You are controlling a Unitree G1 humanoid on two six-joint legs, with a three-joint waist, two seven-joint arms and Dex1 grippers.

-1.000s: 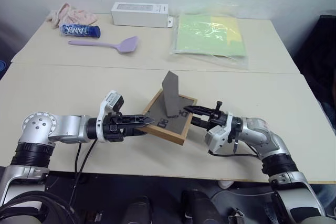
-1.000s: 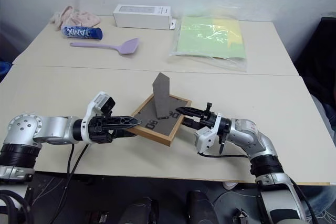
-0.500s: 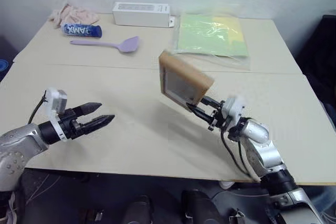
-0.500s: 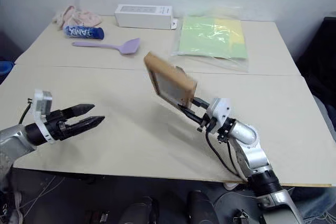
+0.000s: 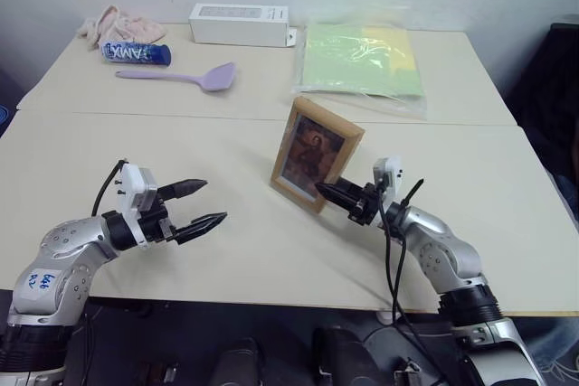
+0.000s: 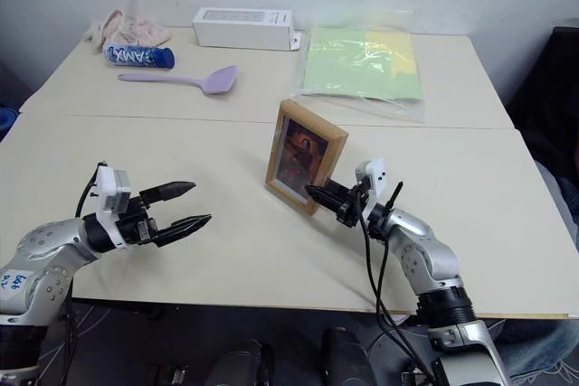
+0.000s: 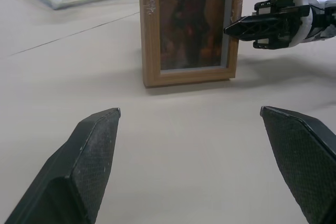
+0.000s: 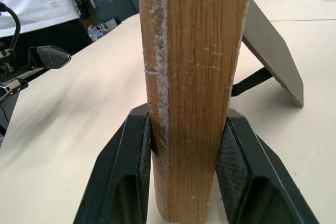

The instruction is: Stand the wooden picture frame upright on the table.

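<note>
The wooden picture frame [image 5: 315, 155], pale oak grain around a brownish portrait, now stands upright at picture centre on the cream table [image 5: 226, 250]; a second ago it lay face down. The right gripper [image 5: 331, 194] pinches its side edge. The left gripper [image 5: 206, 204] has withdrawn lower left, textured fingers [image 7: 89, 145] spread apart.

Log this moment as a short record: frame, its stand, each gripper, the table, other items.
frame: wooden picture frame upright on the table, picture facing the robot
stand: folded out behind the frame
right gripper: shut on the frame's side edge near its lower corner
left gripper: open, apart from the frame, holding nothing
other items: white box, purple spatula, blue tube, pink cloth, green sheets in a clear bag, all on the far section
</note>
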